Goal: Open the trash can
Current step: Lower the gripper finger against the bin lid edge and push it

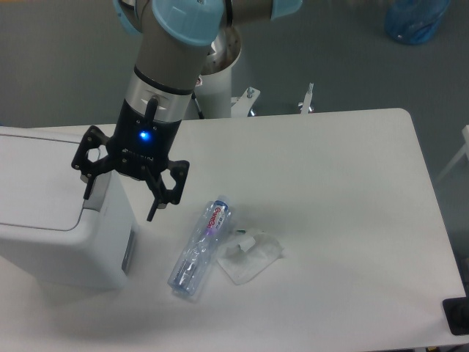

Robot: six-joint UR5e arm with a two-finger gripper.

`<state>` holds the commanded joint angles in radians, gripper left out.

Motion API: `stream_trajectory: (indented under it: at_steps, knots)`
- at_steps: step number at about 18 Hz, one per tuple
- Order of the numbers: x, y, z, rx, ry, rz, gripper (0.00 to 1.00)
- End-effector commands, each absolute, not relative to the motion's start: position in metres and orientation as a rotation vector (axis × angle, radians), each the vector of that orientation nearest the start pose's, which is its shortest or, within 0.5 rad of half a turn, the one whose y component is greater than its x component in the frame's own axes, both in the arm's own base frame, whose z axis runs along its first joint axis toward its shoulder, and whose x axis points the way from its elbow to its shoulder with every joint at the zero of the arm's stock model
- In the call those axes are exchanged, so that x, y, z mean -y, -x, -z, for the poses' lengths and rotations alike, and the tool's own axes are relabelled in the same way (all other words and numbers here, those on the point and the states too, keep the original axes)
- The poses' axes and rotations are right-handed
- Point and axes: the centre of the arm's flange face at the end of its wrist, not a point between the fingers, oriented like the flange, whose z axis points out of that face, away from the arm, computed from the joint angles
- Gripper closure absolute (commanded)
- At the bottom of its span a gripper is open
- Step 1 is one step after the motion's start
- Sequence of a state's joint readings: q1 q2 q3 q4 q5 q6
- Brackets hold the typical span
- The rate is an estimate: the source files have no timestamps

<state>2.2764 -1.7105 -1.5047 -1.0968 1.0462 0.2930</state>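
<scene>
White surface (337, 191) carries the trash can (44, 220) at its left edge, lid down, tool (121, 196) spread wide and empty over its right rim, bottle (198, 248) and crumpled wrapper (250, 257) lying nearby.

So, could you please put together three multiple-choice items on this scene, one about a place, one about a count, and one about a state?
1. Where does the gripper hang?
A. Over the right edge of the trash can
B. Over the table's far right corner
C. Directly above the crumpled wrapper

2. How many plastic bottles lie on the table?
A. None
B. One
C. Three

3. How is the trash can's lid?
A. Removed
B. Swung fully up
C. Closed flat

Answers:
1 A: one finger is over the bin's edge, the other past it.
2 B: a single clear bottle lies beside the wrapper.
3 C: the white lid sits flush on the bin.
</scene>
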Motion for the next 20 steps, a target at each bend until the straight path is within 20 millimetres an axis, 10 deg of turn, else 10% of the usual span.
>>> stream_trajectory:
  at_steps: [20]
  knots:
    - [-0.542,0.232,-0.488,0.414,2.580,0.260,0.00]
